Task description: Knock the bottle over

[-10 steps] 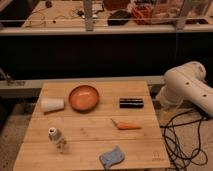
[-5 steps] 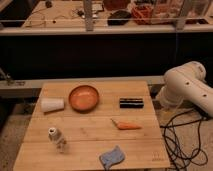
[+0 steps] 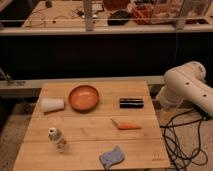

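The bottle (image 3: pixel 56 138) is small and clear with a whitish cap. It stands upright near the front left corner of the wooden table (image 3: pixel 90 125). My arm's white links (image 3: pixel 187 87) hang off the table's right side, well away from the bottle. The gripper itself hangs below the arm's end; its jaws stand wide with nothing from the table in them.
On the table lie a white cup on its side (image 3: pixel 52 104), an orange bowl (image 3: pixel 83 97), a black cylinder (image 3: pixel 131 102), a carrot (image 3: pixel 127 125) and a blue cloth (image 3: pixel 113 157). Black cables (image 3: pixel 182 142) trail on the floor at the right. A railing and shelf (image 3: pixel 100 27) run behind.
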